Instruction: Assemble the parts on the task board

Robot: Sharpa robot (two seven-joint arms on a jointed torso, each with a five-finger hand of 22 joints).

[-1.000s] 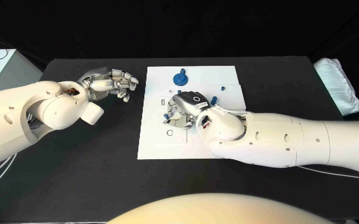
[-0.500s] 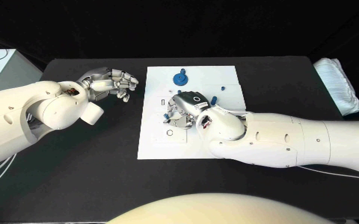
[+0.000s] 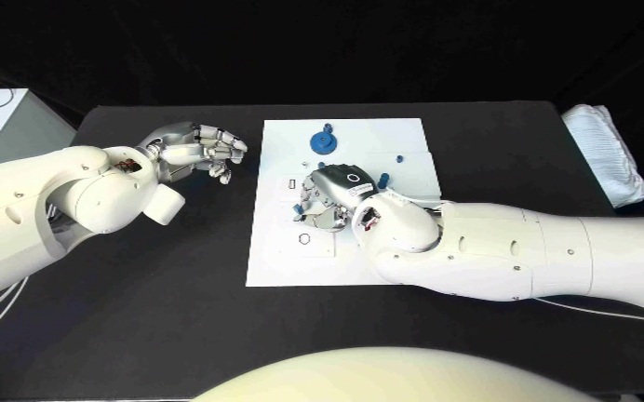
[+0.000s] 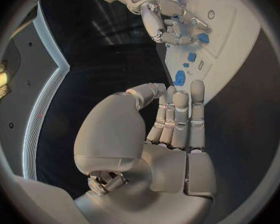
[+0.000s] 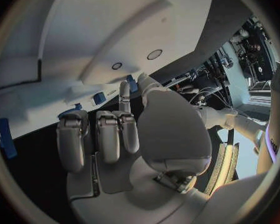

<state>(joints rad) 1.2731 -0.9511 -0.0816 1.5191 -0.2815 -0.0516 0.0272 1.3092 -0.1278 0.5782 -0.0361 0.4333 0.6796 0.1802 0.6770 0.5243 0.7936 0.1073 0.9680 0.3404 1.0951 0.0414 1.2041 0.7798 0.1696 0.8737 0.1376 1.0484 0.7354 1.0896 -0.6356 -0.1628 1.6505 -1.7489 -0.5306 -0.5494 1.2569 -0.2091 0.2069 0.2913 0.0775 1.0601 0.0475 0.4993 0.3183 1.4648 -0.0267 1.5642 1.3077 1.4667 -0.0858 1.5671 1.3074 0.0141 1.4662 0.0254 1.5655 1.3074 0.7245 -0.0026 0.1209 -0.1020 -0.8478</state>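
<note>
Black table (image 3: 161,309) fills the head view, with the white task board (image 3: 403,146) lying at its middle. Near the board's far edge stands a round blue part (image 3: 324,141). A tiny blue part (image 3: 398,157) sits toward the board's right edge. The right hand (image 3: 333,195) rests over the board's middle, fingers curled above the surface; a small blue part (image 3: 382,180) shows just beside it, on its right side. Whether the fingers pinch anything cannot be told from here. The left hand (image 3: 199,151) hovers above the bare table just off the board's left edge, well apart from every part, its fingers bent inward and holding nothing.

From the left wrist, the left hand (image 4: 171,119) shows its fingers pressed together side by side and the thumb folded toward them, empty. Beyond it lies the board (image 4: 233,25), where the right hand (image 4: 171,25) bends its fingers above several blue parts, one blue part (image 4: 204,38) just at its fingertips and another (image 4: 180,77) closer to the board's near edge.

From the right wrist, the right hand (image 5: 115,134) has its fingers curled clear above the board (image 5: 102,30). A small blue part (image 5: 99,98) sits just beyond the fingertips, another (image 5: 132,83) beside a raised finger. A long blue part (image 5: 5,137) lies apart from them.
</note>
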